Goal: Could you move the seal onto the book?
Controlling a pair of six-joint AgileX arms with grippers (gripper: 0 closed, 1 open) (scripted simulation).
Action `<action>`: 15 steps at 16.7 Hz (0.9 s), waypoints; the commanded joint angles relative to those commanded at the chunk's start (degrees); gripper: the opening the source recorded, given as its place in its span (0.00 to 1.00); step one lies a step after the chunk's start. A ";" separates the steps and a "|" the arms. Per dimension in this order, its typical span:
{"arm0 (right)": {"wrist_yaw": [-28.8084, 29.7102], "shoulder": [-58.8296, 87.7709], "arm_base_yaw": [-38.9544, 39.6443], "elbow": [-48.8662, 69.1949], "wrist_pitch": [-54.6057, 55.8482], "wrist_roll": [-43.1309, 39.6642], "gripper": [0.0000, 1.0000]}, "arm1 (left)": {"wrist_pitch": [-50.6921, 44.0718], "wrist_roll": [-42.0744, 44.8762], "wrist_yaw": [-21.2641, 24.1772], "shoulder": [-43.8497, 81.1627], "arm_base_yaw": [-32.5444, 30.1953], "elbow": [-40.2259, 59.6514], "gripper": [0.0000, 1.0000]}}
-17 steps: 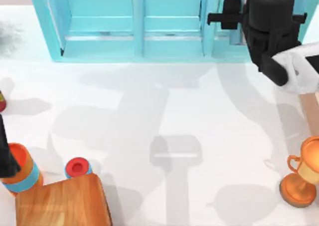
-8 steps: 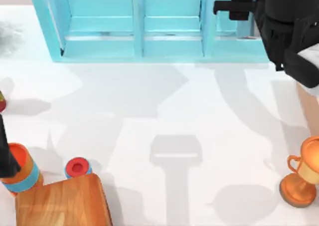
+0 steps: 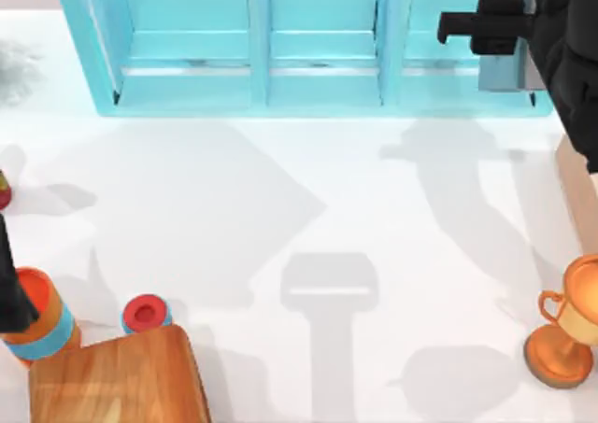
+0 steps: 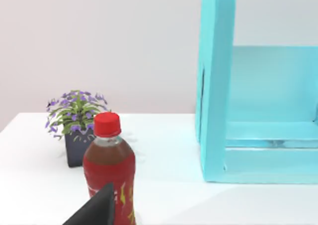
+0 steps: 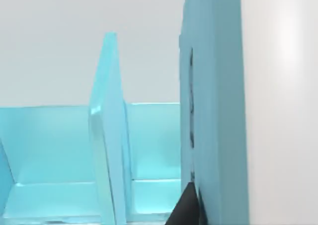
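Right gripper point(image 3: 481, 26) hangs over the right end of the teal shelf point(image 3: 262, 91), its wrist view tight on the divider and end wall. Left gripper point(image 3: 7, 292) sits well out from the shelf's left end, against the orange cylinder point(image 3: 42, 330). Left wrist view adds a cola bottle point(image 4: 108, 168), base cut off, and a potted plant point(image 4: 74, 118).

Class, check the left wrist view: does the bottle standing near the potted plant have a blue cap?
No. The bottle beside the potted plant wears a red cap above its dark drink and red label.
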 joint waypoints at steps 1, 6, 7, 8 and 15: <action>0.58 -1.77 0.62 -0.85 -1.22 0.18 0.00 | 0.00 0.00 0.00 0.00 0.00 0.00 1.00; 1.31 -3.81 1.48 -1.78 -2.57 0.42 0.00 | 0.00 0.00 0.00 0.00 0.00 0.00 1.00; 1.31 -3.81 1.48 -1.78 -2.57 0.42 0.00 | 0.00 0.00 0.00 0.00 0.00 0.00 1.00; 1.19 -3.45 1.21 -1.84 -2.49 0.49 0.00 | 0.00 0.00 0.00 0.00 0.00 0.00 1.00; 4.24 3.47 4.63 -2.75 2.73 -12.60 0.00 | 0.00 0.00 0.00 0.00 0.00 0.00 1.00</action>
